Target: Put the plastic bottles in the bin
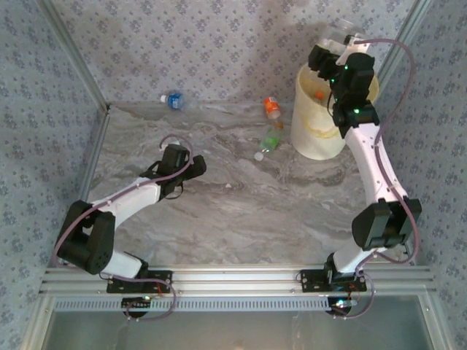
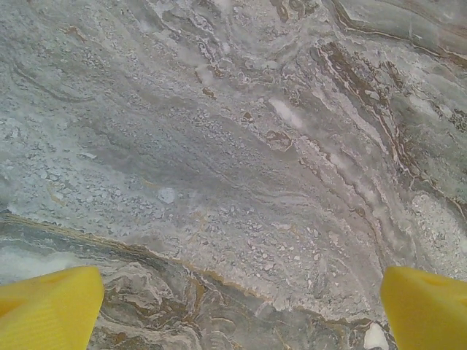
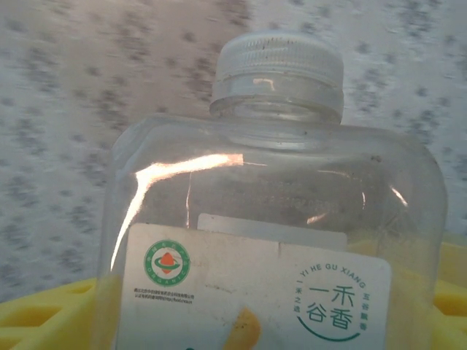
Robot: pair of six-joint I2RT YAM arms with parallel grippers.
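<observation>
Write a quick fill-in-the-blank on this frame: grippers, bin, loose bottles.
1. The right gripper holds a clear plastic bottle with a ___ screw cap.
2. The left gripper, over the bare grey marble table, is ___ (open or shut).
3. The large pale cream round plastic bin stands at the table's far ___ corner.
4. The small clear bottle lying alone at the table's far left has a ___ label.

Missing words: white; open; right; blue.
</observation>
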